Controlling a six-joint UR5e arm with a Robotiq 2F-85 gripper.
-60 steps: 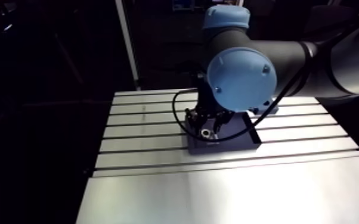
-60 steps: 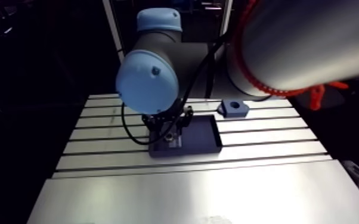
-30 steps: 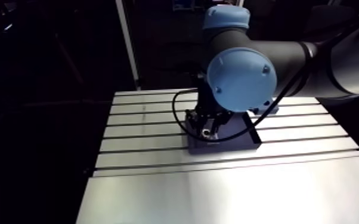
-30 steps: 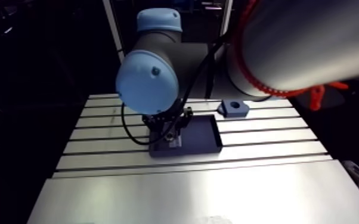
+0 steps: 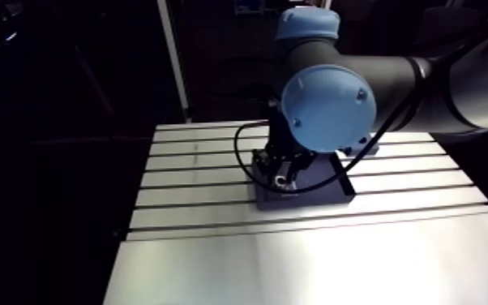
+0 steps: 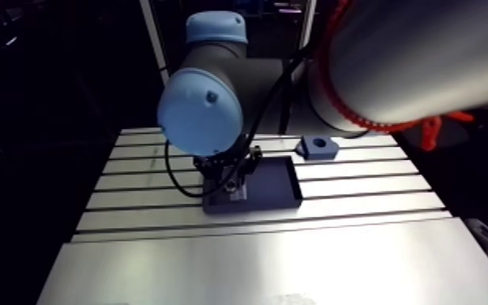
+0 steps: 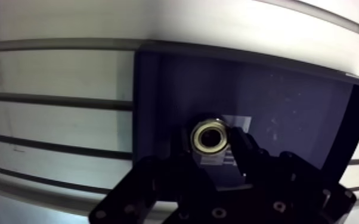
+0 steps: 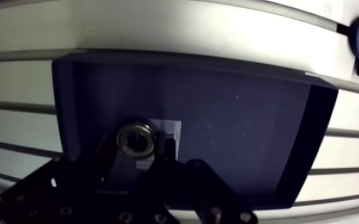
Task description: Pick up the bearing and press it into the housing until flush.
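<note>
Pinching the bearing (image 7: 210, 136), the claw (image 7: 211, 145) sits low — inside the tray (image 7: 289, 113) (blue).

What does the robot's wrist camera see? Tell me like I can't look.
A small shiny metal ring is pinched between the robot's black jaws, one on each side, inside a dark tray. The tray sits on a silvery table with long grooves.

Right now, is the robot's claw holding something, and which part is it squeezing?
Yes: the gripper pinches the bearing by its outer ring, one finger on each side, in the dark tray.
</note>
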